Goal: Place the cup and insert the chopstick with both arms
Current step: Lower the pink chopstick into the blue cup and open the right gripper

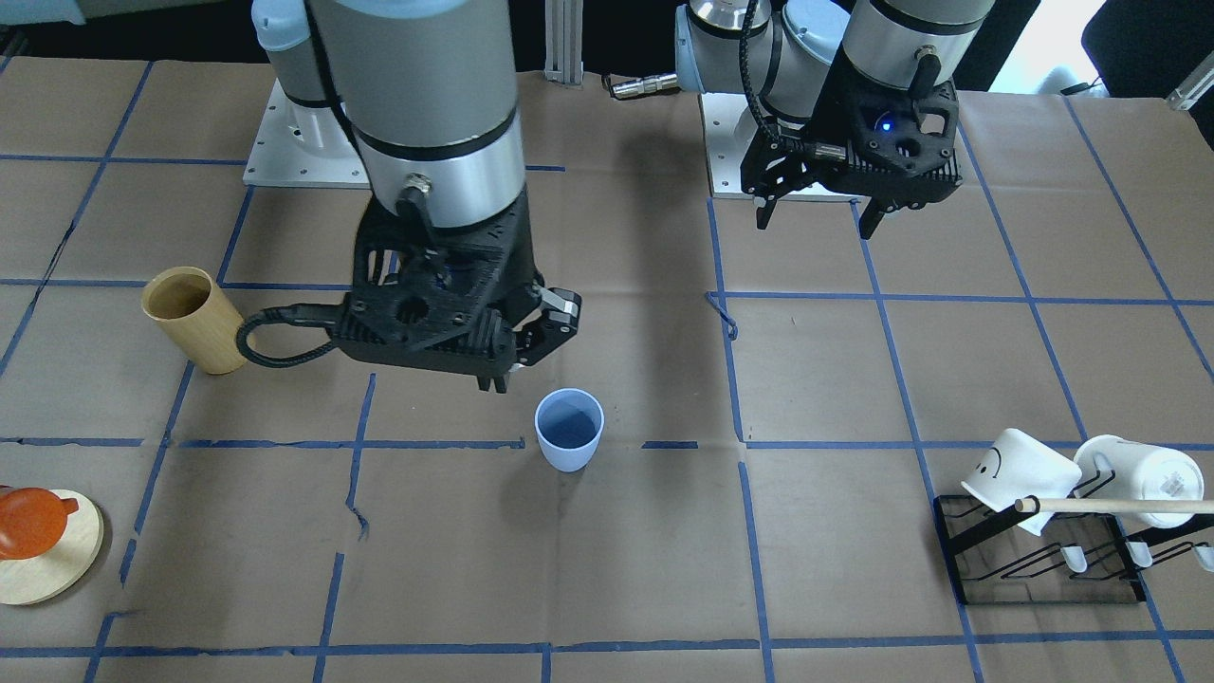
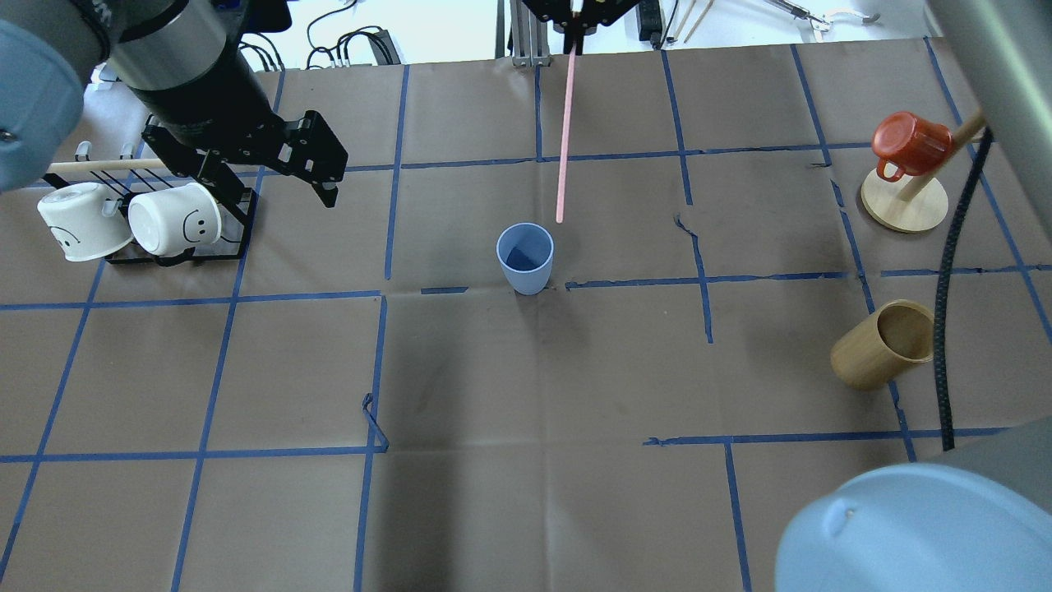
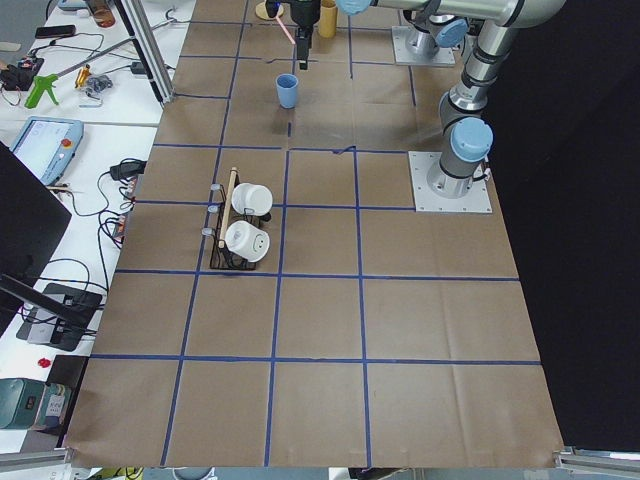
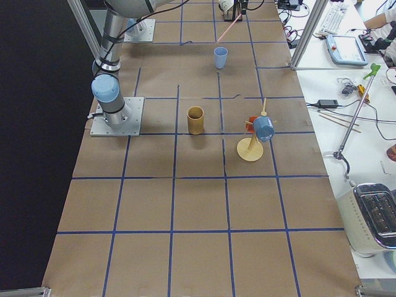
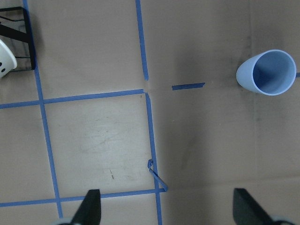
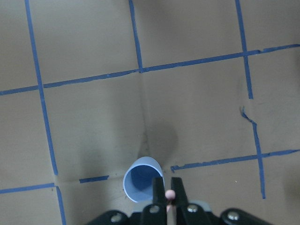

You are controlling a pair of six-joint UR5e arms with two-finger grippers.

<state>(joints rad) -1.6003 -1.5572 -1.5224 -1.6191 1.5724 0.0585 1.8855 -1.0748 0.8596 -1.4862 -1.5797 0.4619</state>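
The pale blue cup (image 2: 524,256) stands upright and empty near the table's middle; it also shows in the front view (image 1: 569,429). My right gripper (image 6: 168,188) is shut on the thin pink chopstick (image 2: 565,131), which hangs point-down. In the overhead view the stick's lower end lies just beyond the cup's rim, outside the cup. The right wrist view shows the cup (image 6: 143,180) just left of the fingers. My left gripper (image 1: 816,223) is open and empty, held above the table well away from the cup. The left wrist view shows the cup (image 5: 268,72) at the upper right.
A tan wooden cup (image 2: 883,345) stands upright on the robot's right side. A red mug (image 2: 908,141) hangs on a round wooden stand (image 2: 904,205). A black rack (image 1: 1043,569) with two white mugs (image 1: 1024,474) and a wooden rod (image 1: 1110,506) sits near my left gripper.
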